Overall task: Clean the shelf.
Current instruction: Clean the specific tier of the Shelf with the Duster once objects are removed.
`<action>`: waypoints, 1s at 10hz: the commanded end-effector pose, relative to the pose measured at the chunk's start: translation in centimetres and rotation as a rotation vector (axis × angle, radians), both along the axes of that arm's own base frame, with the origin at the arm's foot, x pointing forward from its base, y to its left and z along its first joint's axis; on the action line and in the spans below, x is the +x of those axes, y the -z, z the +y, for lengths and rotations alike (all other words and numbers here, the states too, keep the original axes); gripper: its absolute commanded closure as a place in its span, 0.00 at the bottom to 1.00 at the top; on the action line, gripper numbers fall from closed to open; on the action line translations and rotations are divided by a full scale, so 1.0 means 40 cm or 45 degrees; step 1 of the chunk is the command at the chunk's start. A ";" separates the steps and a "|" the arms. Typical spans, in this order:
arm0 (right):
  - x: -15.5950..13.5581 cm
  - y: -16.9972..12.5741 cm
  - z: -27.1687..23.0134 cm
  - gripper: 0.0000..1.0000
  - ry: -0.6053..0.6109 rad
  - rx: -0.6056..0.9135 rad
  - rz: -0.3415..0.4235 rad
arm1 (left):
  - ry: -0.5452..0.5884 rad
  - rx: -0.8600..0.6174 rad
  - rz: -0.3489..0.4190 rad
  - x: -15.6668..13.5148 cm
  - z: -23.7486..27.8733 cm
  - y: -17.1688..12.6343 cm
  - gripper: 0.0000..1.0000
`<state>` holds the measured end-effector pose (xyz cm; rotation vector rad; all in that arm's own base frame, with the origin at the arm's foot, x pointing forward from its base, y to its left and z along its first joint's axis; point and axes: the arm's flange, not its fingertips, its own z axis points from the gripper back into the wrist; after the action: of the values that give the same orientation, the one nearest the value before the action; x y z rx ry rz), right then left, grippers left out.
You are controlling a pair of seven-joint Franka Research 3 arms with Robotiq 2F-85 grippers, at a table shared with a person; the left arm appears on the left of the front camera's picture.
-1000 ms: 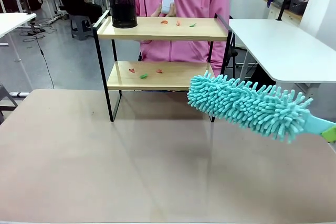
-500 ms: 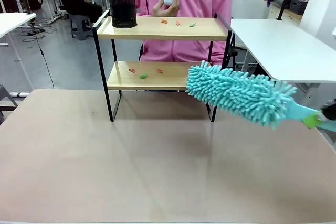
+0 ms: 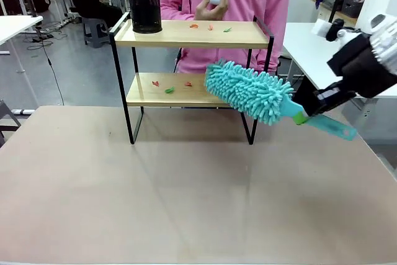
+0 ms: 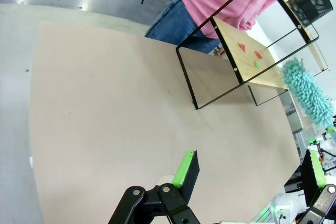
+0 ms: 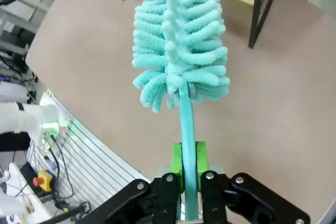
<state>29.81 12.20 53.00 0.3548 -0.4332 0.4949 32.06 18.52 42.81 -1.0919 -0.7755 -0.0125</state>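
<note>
Shelf point(image 3: 186, 41) stands far-centre on the desk point(image 3: 186, 203), left of the right end effector point(image 3: 302, 116), which is clamped on a duster point(image 3: 248, 91) slanting toward the lower board point(image 3: 142, 96); left end effector point(image 4: 251, 174) gapes empty, farther off.

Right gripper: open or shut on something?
Shut on the duster: in the right wrist view, green pads of the right gripper clamp the teal handle from both sides.

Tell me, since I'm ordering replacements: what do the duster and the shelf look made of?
The duster: fluffy teal chenille-like microfibre strands, probably, on a smooth, slightly glossy teal handle that looks plastic. The shelf: pale boards with faint grain, wood or wood laminate, in thin matte black bars, likely painted metal.
</note>
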 end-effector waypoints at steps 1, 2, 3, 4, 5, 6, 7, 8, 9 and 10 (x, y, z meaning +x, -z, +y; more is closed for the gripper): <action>0.045 -0.012 0.058 0.88 0.154 0.042 -0.074 | -0.001 -0.007 -0.044 0.000 -0.003 -0.001 0.00; 0.060 0.011 0.102 0.88 0.204 0.026 -0.078 | -0.001 -0.007 -0.044 0.000 -0.003 -0.001 0.00; 0.072 0.033 0.130 0.88 0.257 0.011 -0.052 | -0.001 -0.007 -0.044 0.000 -0.003 -0.001 0.00; 0.074 0.042 0.137 0.88 0.308 -0.003 -0.082 | -0.001 -0.007 -0.044 0.000 -0.003 -0.001 0.00; 0.050 0.017 0.078 0.88 0.168 0.038 -0.055 | -0.001 -0.007 -0.044 0.000 -0.003 -0.001 0.00; 0.050 0.017 0.078 0.88 0.168 0.038 -0.055 | -0.001 -0.007 -0.044 0.000 -0.003 -0.001 0.00; 0.050 0.017 0.078 0.88 0.168 0.038 -0.055 | -0.001 -0.007 -0.044 0.000 -0.003 -0.001 0.00; 0.062 0.033 0.100 0.88 0.204 0.018 -0.058 | -0.001 -0.007 -0.044 0.000 -0.003 -0.001 0.00; 0.068 0.038 0.128 0.88 0.254 -0.032 -0.071 | -0.001 -0.007 -0.044 0.000 -0.003 -0.001 0.00; 0.095 0.043 0.157 0.88 0.244 0.002 -0.116 | -0.001 -0.007 -0.044 0.000 -0.003 -0.001 0.00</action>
<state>32.51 16.71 51.43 0.3075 -0.5080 0.3524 32.05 18.53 42.81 -1.0918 -0.7765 -0.0136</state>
